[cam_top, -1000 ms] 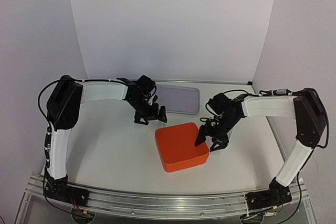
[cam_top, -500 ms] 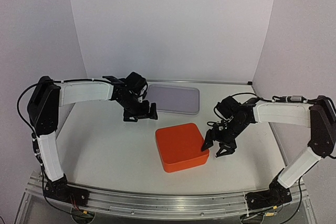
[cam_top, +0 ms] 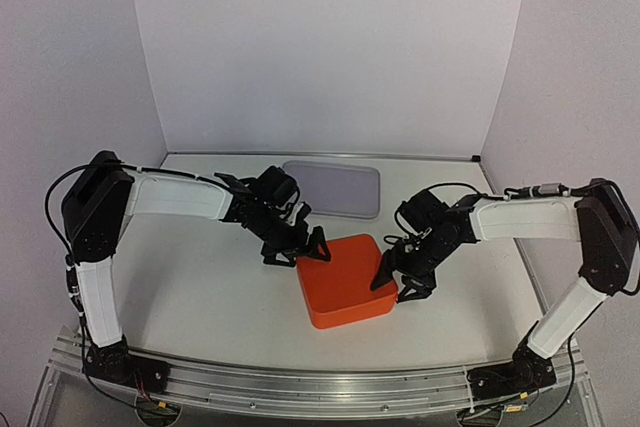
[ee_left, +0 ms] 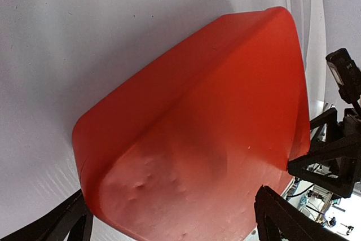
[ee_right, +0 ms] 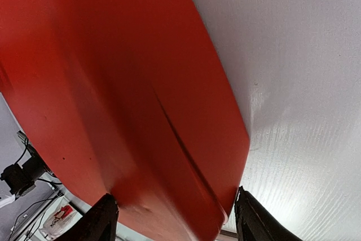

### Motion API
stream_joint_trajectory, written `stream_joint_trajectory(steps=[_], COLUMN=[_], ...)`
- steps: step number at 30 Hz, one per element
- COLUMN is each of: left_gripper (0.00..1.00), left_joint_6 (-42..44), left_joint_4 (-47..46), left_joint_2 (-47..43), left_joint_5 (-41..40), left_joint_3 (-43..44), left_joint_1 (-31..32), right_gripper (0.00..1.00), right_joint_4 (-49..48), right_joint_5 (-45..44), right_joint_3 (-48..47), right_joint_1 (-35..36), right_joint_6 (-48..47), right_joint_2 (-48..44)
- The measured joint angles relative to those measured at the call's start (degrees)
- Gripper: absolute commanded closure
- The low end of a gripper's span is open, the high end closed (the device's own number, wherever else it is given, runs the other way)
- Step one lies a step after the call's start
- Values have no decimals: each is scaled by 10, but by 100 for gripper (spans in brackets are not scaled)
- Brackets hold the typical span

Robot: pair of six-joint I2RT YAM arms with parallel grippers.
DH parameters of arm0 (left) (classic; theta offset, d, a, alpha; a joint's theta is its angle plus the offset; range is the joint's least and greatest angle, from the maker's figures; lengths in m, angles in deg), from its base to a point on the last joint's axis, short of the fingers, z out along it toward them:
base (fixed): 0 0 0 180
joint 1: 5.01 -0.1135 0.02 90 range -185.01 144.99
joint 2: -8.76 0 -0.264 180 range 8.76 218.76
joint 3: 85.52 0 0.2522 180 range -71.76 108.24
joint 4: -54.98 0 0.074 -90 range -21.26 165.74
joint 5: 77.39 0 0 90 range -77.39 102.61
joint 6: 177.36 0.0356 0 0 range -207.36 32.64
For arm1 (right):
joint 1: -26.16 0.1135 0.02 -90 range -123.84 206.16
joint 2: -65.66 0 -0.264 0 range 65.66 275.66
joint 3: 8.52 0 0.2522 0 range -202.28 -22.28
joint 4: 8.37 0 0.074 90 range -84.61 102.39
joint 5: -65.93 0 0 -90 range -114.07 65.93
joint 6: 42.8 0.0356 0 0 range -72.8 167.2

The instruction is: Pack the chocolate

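**White table, closed orange box, no chocolate on show**

White walls [cam_top: 330, 47] close in a pale table [cam_top: 200, 292], and none of the chocolate, dark or cream, can be seen in any view. Whether it sits inside the orange box [cam_top: 345, 282] or somewhere out of frame, the pictures do not tell. That box lies just below the middle of the overhead view. It is a round-cornered plastic shape with a smooth, unbroken top. No opening faces any camera, so it reads as either lidded or lying mouth down.

The left gripper [cam_top: 298, 255] hangs at the box's upper-left corner with its jaws spread wide. Its wrist view puts one finger off the box's edge at lower left and the other in front of the orange top at lower right, so it grasps nothing. The right gripper [cam_top: 395, 285] is at the box's right edge. In its wrist view the box's edge runs down between two fingers that stand apart on either side. Whether their pads press on it I cannot tell.

A flat grey tray [cam_top: 335, 187] lies at upper centre, near the back wall and apart from the box, with nothing visible on it.

Both grippers attend to the box, so the step in hand looks like turning, opening or steadying it. If the lumps are inside, packing may be nearly finished. If not, all of it remains.
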Motion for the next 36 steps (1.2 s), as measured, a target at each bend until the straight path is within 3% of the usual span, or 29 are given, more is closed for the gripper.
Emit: stream_joint_trajectory(steps=[5, 12, 18, 22, 25, 31, 36], left_gripper=[8, 16, 20, 20, 20, 21, 21], left_joint_6=[1, -5, -1, 5, 11, 17, -6], left_joint_4=[-13, 0, 0, -5, -15, -17, -9], left_joint_2=[30, 51, 71, 73, 72, 60, 26], left_joint_5=[20, 31, 26, 24, 23, 7, -58], left_joint_3=[0, 22, 48, 46, 37, 32, 9], left_joint_1=[9, 11, 11, 9, 8, 8, 20], right_gripper=[44, 75, 93, 95, 91, 68, 63], right_joint_4=[-10, 13, 12, -21, -47, -60, -26], right_joint_5=[7, 14, 44, 82, 107, 113, 56], right_joint_3=[-7, -28, -34, -18, -4, 1, -50], right_joint_1=[3, 0, -7, -8, -8, -2, 15], right_joint_6=[22, 39, 68, 96, 107, 98, 33], right_joint_2=[11, 19, 41, 50, 52, 50, 63])
